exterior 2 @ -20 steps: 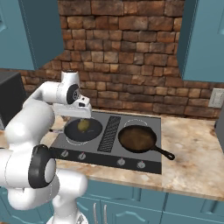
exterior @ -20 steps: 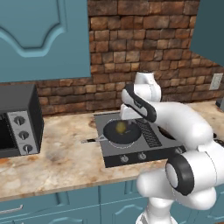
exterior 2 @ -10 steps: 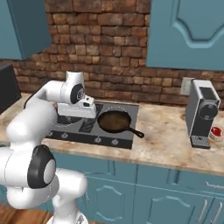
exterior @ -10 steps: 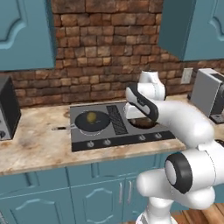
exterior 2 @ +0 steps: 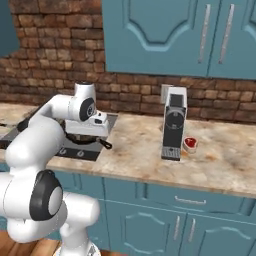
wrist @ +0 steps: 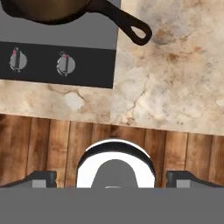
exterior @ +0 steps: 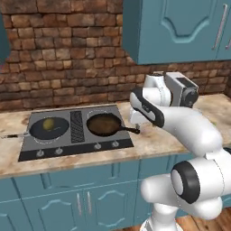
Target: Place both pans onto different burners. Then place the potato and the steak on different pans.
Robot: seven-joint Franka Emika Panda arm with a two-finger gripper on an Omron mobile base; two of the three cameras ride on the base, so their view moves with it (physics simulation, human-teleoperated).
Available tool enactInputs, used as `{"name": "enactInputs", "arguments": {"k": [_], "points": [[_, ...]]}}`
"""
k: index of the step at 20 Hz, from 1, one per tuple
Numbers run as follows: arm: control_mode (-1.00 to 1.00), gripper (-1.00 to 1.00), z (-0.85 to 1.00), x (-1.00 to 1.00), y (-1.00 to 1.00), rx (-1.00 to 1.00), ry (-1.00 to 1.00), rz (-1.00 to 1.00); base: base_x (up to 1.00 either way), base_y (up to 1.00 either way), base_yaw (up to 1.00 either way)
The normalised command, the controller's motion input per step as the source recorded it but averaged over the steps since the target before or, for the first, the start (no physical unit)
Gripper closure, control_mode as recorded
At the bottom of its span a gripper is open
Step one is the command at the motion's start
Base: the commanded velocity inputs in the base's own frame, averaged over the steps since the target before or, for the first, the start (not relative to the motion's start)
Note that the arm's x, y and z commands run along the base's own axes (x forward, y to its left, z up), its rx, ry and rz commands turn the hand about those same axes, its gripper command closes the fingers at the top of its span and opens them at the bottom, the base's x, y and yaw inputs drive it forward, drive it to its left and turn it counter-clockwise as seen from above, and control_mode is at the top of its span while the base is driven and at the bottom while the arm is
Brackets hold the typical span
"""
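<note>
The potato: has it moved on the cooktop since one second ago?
No. The potato still lies in the black pan, left of the ribbed strip; only the camera shifted.

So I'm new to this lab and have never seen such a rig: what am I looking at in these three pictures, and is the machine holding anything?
It is a rendered kitchen with a white robot arm on a driving base. Two pictures come from cameras on the base, behind the arm to its left and right. The third looks down from the hand itself. On the cooktop a black pan holds the potato; beside it sits an empty brown skillet. Further along the counter stands a coffee machine with the steak beside it. The gripper is open and holds nothing.
</note>
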Motion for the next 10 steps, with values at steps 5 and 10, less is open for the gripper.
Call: {"name": "enactInputs", "arguments": {"k": [5,10], "points": [[1.0,-1.0,0.0,0.0,0.0,0.0,0.0,0.0,0.0,-0.86,0.0],[1.0,-1.0,0.0,0.0,0.0,0.0,0.0,0.0,0.0,-0.77,0.0]]}}
